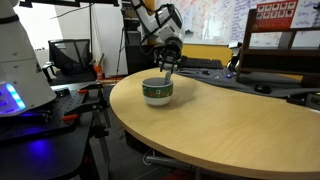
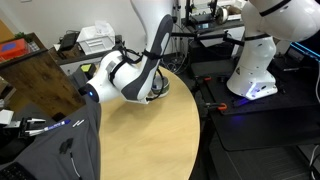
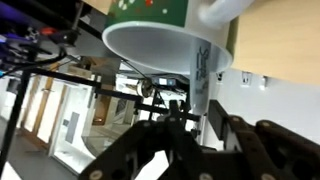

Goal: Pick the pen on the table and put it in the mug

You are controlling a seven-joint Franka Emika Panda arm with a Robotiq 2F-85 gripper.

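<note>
Pincer: black two-fingered pincer [image 1: 171,62], poised just above the mug. Its fingers are opening at the pen's upper end, releasing it.
Pen: thin, straight, light grey pen with dark printing, off the table and leaning in the mug.
Mug: short, wide, white round mug with a dark green band [image 1: 157,93]. It stands upright near the rounded edge of the light wood-grain table [image 1: 230,130], at the end closest to the arm's mounting.
Key relation: the pen lies directly below the pincer, its long axis steep but tilted. Its lower tip is well inside the mug, and the mug's opening sits around the pen.
Wrist view: the pen [image 3: 201,80] crosses the rim of the mug [image 3: 150,45]; the picture stands inverted.
Judgement: the carry appears done. What is left is the rest of the release, with the tip kept inside the rim.
Hidden: the white arm [image 2: 135,75] covers mug and pen in an exterior view. Whether the tip touches the mug's floor cannot be told. The fingertips are dark and blurred in the wrist view.
</note>
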